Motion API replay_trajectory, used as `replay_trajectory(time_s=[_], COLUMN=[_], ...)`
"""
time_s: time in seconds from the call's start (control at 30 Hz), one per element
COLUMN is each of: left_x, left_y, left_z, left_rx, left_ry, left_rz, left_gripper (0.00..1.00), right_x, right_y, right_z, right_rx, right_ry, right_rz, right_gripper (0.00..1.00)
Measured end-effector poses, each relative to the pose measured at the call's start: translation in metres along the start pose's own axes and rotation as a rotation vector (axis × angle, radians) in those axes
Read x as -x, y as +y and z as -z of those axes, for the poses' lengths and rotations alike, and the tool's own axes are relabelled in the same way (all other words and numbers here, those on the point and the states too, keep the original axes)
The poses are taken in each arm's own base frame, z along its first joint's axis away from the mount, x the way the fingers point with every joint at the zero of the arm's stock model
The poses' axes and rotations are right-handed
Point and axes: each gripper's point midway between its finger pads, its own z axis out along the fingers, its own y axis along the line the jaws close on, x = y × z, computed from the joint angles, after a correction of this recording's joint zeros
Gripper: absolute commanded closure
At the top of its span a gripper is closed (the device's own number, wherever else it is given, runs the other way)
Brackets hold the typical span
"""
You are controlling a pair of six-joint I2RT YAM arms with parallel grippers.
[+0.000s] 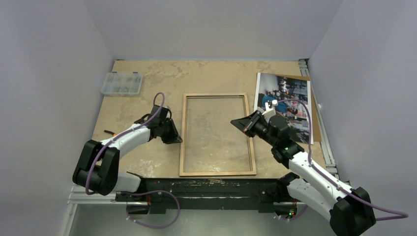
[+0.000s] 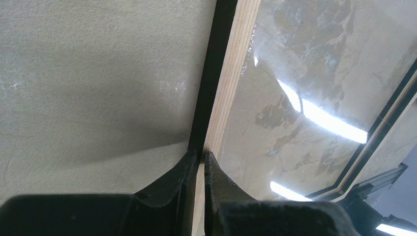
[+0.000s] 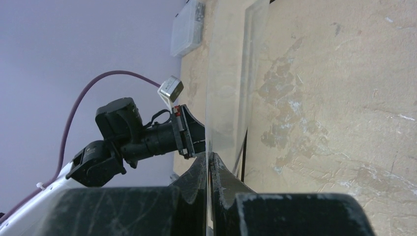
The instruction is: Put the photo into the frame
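Observation:
The frame lies in the middle of the table with its tan wood back up; the table shows through its opening. My left gripper is shut at the frame's left rail, its tips on top of the black and tan edge. My right gripper reaches in over the frame's right side. It is shut on the edge of a thin clear pane. The photo, a bluish street scene, lies at the back right, partly under my right arm.
A brown backing board lies beneath the photo, showing along its right edge. A clear compartment box sits at the back left. White walls close the table in on three sides.

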Motion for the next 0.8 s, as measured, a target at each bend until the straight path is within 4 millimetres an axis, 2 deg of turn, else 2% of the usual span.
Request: replay_trajectory(time_s=[0.47, 0.8], left_x=[0.0004, 0.0000], left_y=[-0.0011, -0.0015], left_z=[-0.0005, -0.0008], left_rx=[0.001, 0.003], left_ry=[0.008, 0.019], left_rz=[0.001, 0.002], left_gripper=[0.94, 0.95], right_x=[-0.0053, -0.0066], right_y=[-0.0006, 0.0030], right_z=[-0.0015, -0.0007], right_rx=[0.021, 0.050], right_ry=[0.016, 0.029], right_rz=[-0.057, 0.043], right_gripper=[1.00, 1.00])
